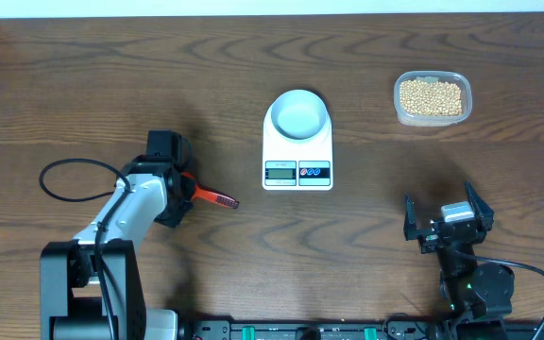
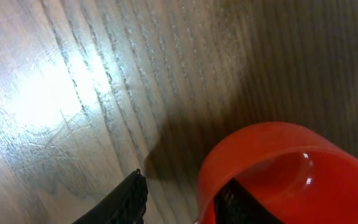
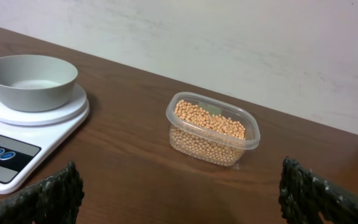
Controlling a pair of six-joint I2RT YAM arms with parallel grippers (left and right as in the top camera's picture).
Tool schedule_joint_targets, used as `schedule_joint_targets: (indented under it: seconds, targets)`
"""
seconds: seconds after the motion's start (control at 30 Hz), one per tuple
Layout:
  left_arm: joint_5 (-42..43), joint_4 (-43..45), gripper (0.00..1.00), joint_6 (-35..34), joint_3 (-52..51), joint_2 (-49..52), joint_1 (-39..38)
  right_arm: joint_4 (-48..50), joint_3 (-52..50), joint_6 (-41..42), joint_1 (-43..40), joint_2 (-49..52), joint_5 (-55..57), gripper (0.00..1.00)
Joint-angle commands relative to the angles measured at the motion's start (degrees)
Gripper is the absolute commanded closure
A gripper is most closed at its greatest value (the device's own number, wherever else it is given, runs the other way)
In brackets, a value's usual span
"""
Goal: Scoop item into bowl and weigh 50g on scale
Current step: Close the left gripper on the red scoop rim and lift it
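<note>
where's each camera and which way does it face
overhead: above the table, looking straight down; shows left gripper by the red scoop, right gripper.
left wrist: low, facing down at scoop and table; two black fingertips.
right wrist: low, facing across at beans in clear tub, bowl on scale; two fingertips.
shared: overhead and right wrist both show bowl, scale, tub.

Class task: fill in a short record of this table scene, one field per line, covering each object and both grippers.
bowl: empty, standing on the scale
beans: in the clear tub, far right
red scoop: on the table, cup end at the left gripper
left gripper: fingers around the scoop's cup, grip unclear
right gripper: open, holding nothing
</note>
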Motion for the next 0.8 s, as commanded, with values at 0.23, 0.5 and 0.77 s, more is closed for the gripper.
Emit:
schedule_joint_targets:
  seconds: [0.23, 0.5, 0.77]
  targets:
    - [-1.2, 3.7, 0.92, -0.3, -1.7, 1.1, -0.1, -0.2, -0.1, 0.5, 0.5, -0.3, 0.3, 0.01]
    - [-1.2, 4.2, 0.93, -0.3, -1.7, 1.1, -0.1, -0.2, -0.1, 0.5, 0.5, -0.3, 0.3, 0.01]
    - [-1.2, 4.2, 0.93, 7.3, -1.7, 1.1, -0.1, -0.2, -0.1, 0.5, 0.5, -0.3, 0.3, 0.01]
